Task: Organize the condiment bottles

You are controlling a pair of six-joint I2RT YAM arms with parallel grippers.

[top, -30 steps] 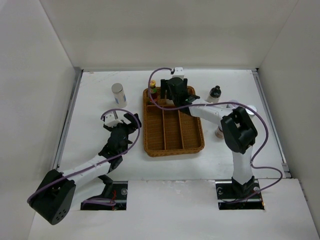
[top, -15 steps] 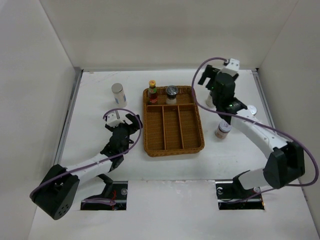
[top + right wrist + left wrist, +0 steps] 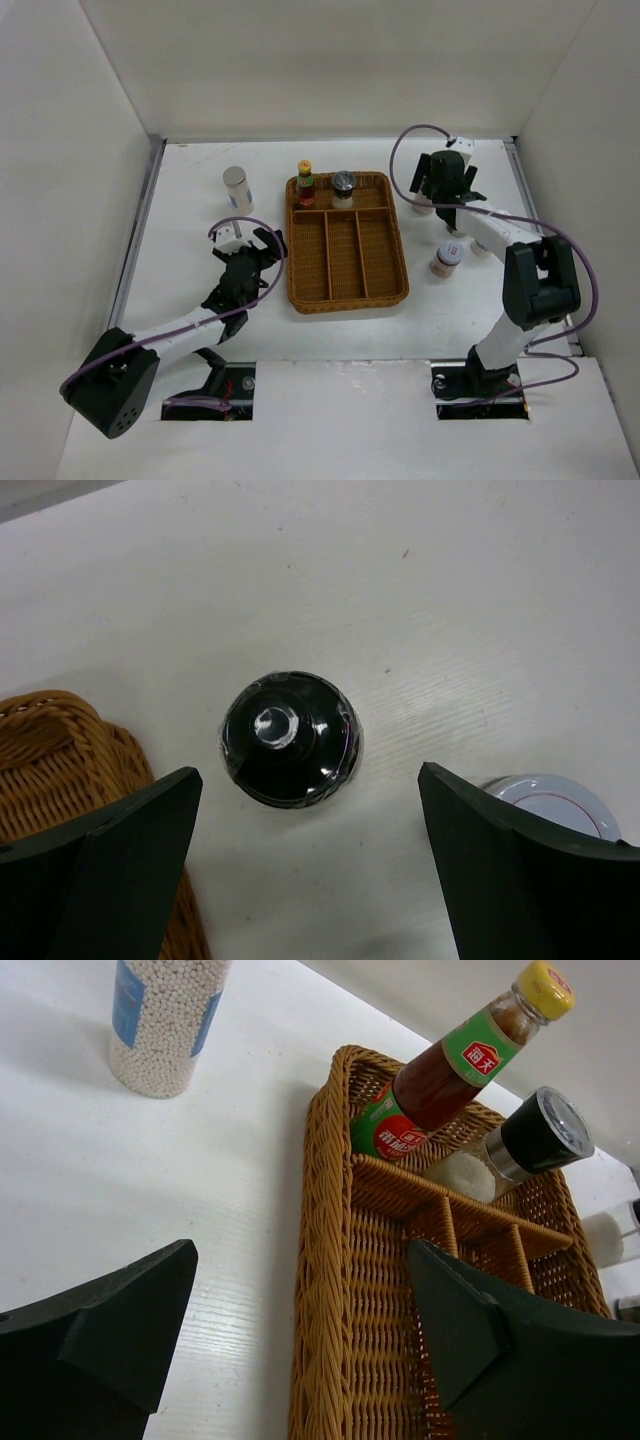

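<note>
The condiment bottles stand in and around a brown wicker tray (image 3: 345, 285). In its back compartment are a red sauce bottle (image 3: 305, 180) (image 3: 440, 1070) with a yellow cap and a grey-lidded jar (image 3: 343, 184) (image 3: 525, 1140). A white-and-blue jar (image 3: 236, 188) (image 3: 165, 1020) stands left of the tray. My right gripper (image 3: 438, 193) (image 3: 310, 775) hangs open right above a black-capped bottle (image 3: 290, 738), one finger on each side, not touching it. My left gripper (image 3: 262, 242) (image 3: 300, 1255) is open and empty, just left of the tray's left rim (image 3: 325, 1260).
A small jar (image 3: 445, 260) stands on the table right of the tray, near my right forearm. A white-lidded jar (image 3: 555, 800) sits just beyond the right gripper's right finger. The tray's back right corner (image 3: 60, 750) lies close to its left finger.
My right arm has swung from over the tray's back compartment, where the grey-lidded jar now stands, to above the black-capped bottle. Its jaws have widened. The left arm has barely moved.
</note>
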